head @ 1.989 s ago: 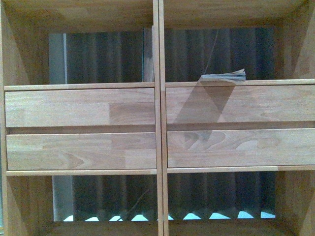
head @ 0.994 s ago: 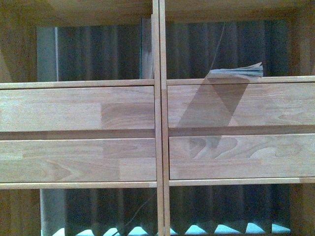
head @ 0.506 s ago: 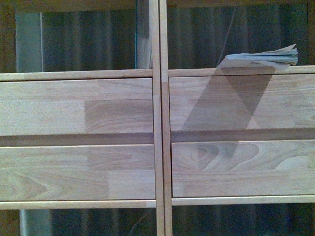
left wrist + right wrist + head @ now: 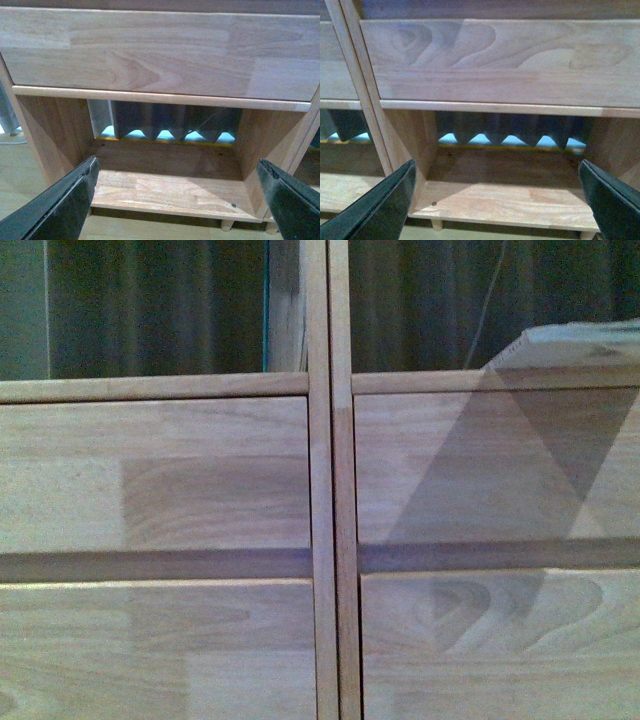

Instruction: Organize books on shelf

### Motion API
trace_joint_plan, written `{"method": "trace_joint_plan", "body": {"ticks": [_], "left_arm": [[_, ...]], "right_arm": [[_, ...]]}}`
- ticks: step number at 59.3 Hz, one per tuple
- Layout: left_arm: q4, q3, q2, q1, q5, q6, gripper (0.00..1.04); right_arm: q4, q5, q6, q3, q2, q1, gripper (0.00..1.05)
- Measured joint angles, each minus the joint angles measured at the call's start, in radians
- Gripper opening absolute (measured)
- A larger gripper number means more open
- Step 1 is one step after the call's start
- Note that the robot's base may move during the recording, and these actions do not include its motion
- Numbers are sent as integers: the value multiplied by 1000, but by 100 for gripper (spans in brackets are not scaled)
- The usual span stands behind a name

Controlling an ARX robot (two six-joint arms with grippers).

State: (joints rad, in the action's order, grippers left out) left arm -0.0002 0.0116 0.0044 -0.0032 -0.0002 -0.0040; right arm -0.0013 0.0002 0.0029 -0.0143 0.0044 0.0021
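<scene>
The book (image 4: 585, 344) lies flat on the ledge of the shelf (image 4: 150, 387) in the front view, in the upper compartment to the right of the double divider (image 4: 330, 540). Its long axis runs sideways along the ledge, and the frame edge cuts off its far end. It looks pale and thin, but its cover can't be made out from this low angle. Just left of the divider stands an upright slab (image 4: 285, 302) with a teal edge, and I can't tell if it is a second book or part of the unit. A dark curtain (image 4: 150, 300) hangs behind. Neither hand shows in this view.

In the left wrist view, the left hand (image 4: 177, 165) is empty with its fingers (image 4: 55, 205) spread wide. It faces a lower cubby (image 4: 165, 187) under a drawer front (image 4: 150, 50). No book shows here.

The right wrist view is much the same. The right hand (image 4: 497, 165) is spread and holds nothing, aimed at the lower cubby (image 4: 505, 200) on the right of the divider.

I judge the book to be well above both hands, up past the drawer fronts. It is on the right hand's side of the divider, so that arm is the nearer one. It would have to rise and meet the book across its short side. How far back the book sits on the ledge is hidden.
</scene>
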Motion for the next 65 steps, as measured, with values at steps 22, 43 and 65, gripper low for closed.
{"method": "trace_joint_plan", "body": {"ticks": [22, 43, 65], "left_arm": [[0, 0, 0, 0, 0, 0, 97], [0, 0, 0, 0, 0, 0, 97], [0, 0, 0, 0, 0, 0, 97]], "right_arm": [[0, -1, -1, 0, 0, 0, 98], [171, -357, 429, -221, 443, -106, 98], [526, -272, 987, -561, 1135, -13, 98]]}}
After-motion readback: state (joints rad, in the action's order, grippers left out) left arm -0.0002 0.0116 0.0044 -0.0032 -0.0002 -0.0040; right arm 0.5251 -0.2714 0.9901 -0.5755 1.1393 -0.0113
